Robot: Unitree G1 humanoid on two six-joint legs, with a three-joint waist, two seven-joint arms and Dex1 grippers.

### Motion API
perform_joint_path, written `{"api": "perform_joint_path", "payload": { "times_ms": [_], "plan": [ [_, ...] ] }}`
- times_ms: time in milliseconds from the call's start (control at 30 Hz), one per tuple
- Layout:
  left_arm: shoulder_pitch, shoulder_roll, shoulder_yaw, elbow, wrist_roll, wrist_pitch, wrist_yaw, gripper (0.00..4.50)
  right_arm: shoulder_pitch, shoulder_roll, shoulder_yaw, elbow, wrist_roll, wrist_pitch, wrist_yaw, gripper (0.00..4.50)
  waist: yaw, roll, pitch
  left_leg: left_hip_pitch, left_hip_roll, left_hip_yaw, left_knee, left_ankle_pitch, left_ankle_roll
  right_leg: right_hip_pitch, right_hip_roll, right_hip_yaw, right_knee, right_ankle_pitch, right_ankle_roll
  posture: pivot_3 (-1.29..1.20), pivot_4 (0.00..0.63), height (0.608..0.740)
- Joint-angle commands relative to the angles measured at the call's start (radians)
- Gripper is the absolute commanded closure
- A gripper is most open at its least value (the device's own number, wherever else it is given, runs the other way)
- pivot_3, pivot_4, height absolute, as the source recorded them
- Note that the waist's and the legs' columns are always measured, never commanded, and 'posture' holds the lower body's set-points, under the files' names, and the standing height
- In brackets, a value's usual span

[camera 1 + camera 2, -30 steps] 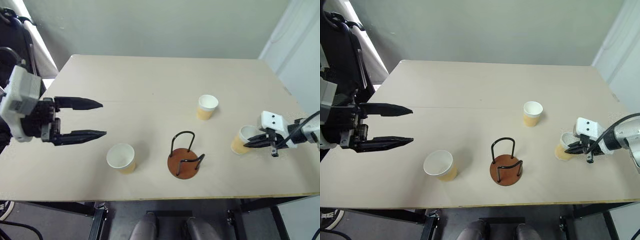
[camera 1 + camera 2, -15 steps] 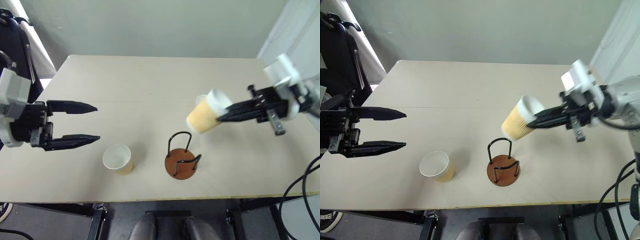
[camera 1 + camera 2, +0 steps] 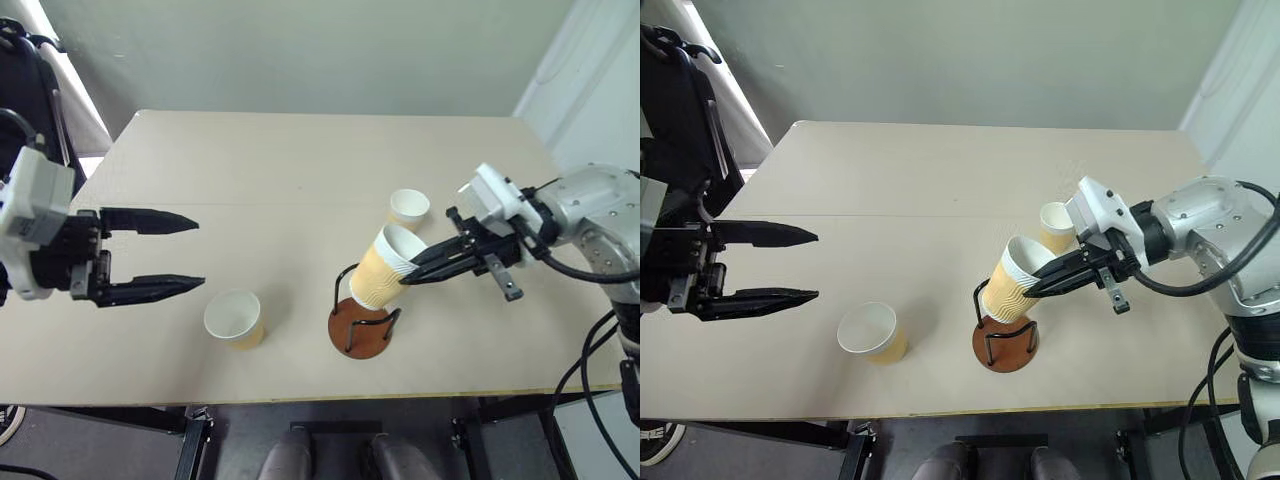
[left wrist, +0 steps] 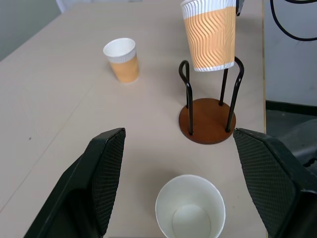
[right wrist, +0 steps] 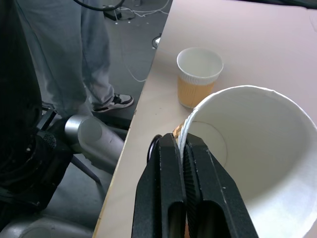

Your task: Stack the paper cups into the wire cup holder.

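Observation:
My right gripper (image 3: 412,271) is shut on the rim of a yellow-tan paper cup (image 3: 380,276). The cup hangs tilted over the wire cup holder (image 3: 358,333), its bottom about level with the tops of the black hoops (image 4: 187,74). In the right wrist view the fingers (image 5: 171,173) pinch the cup's wall (image 5: 247,163). A second cup (image 3: 408,208) stands upright behind the holder. A third cup (image 3: 232,318) stands upright left of the holder near the front edge. My left gripper (image 3: 199,253) hovers open above the table, left of that cup, holding nothing.
The tan table (image 3: 300,160) spreads wide behind the cups. Its front edge (image 3: 300,402) runs close to the holder and the near cup. A person's legs and shoe (image 5: 111,94) stand beyond the table's edge. Black equipment (image 3: 680,110) sits at the far left.
My right gripper lifted the cup from the table's right side, carried it left and tilted it over the holder's hoops. The left gripper stayed in place, still open.

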Motion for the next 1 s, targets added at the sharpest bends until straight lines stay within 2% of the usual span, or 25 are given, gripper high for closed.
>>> {"api": "perform_joint_path", "payload": {
  "times_ms": [33, 67, 333, 433, 633, 733, 867, 1000],
  "plan": [
    [0.0, 0.025, 0.047, -0.009, 0.005, -0.012, 0.002, 0.77, -0.024, 0.008, 0.006, 0.005, -0.004, 0.006, 0.005, 4.1, 0.0, 0.0, 0.0, 0.0, 0.0, 0.0, 0.0, 0.0, 0.0, 0.0, 0.0, 0.0, 0.0, 0.0, 0.0, 0.0, 0.15, 0.74],
    [0.001, 0.025, 0.047, -0.009, 0.005, -0.013, 0.003, 0.77, -0.028, 0.014, 0.009, 0.01, -0.004, 0.009, 0.004, 3.92, 0.0, 0.0, 0.0, 0.0, 0.0, 0.0, 0.0, 0.0, 0.0, 0.0, 0.0, 0.0, 0.0, 0.0, 0.0, 0.0, 0.15, 0.74],
    [0.009, 0.021, 0.049, -0.021, 0.003, -0.01, 0.014, 0.77, -0.056, 0.025, 0.013, 0.057, -0.037, -0.007, 0.005, 1.07, 0.0, 0.0, 0.0, 0.0, 0.0, 0.0, 0.0, 0.0, 0.0, 0.0, 0.0, 0.0, 0.0, 0.0, -0.001, 0.0, 0.15, 0.74],
    [0.011, 0.019, 0.053, -0.029, -0.003, -0.008, 0.019, 0.77, -0.117, 0.028, 0.009, 0.19, -0.127, -0.101, -0.013, 0.06, -0.001, 0.0, 0.0, 0.0, 0.0, 0.0, 0.0, 0.0, 0.0, 0.0, 0.0, 0.0, 0.0, 0.0, -0.001, 0.0, 0.15, 0.74],
    [0.021, 0.011, 0.055, -0.042, -0.007, -0.011, 0.034, 0.77, -0.349, 0.148, 0.154, 0.8, -0.478, -0.464, -0.093, 0.02, -0.005, 0.0, 0.0, 0.001, 0.0, 0.0, 0.0, 0.0, 0.0, -0.003, 0.0, 0.0, 0.003, 0.002, -0.004, 0.0, 0.15, 0.74],
    [0.027, 0.004, 0.057, -0.058, -0.012, -0.008, 0.045, 0.77, -0.414, 0.226, 0.191, 1.055, -0.588, -0.63, -0.132, 0.02, -0.005, 0.0, 0.0, 0.0, 0.001, 0.0, -0.001, -0.001, -0.001, -0.005, 0.0, -0.001, 0.006, 0.002, -0.006, 0.0, 0.15, 0.74],
    [0.052, -0.005, 0.081, -0.089, -0.022, 0.006, 0.058, 0.77, -0.461, 0.29, 0.23, 1.282, -0.714, -0.778, -0.203, 0.02, -0.003, 0.001, 0.0, -0.01, 0.001, 0.0, -0.002, 0.0, -0.003, -0.016, 0.0, -0.001, 0.009, 0.002, -0.006, 0.0, 0.15, 0.74],
    [0.076, -0.007, 0.11, -0.114, -0.03, 0.024, 0.069, 0.77, -0.488, 0.333, 0.239, 1.406, -0.797, -0.843, -0.265, 0.02, -0.004, 0.001, 0.0, -0.016, 0.002, 0.0, -0.002, 0.004, -0.01, -0.022, 0.0, -0.002, 0.01, 0.002, -0.006, 0.0, 0.15, 0.74]
  ]
}}
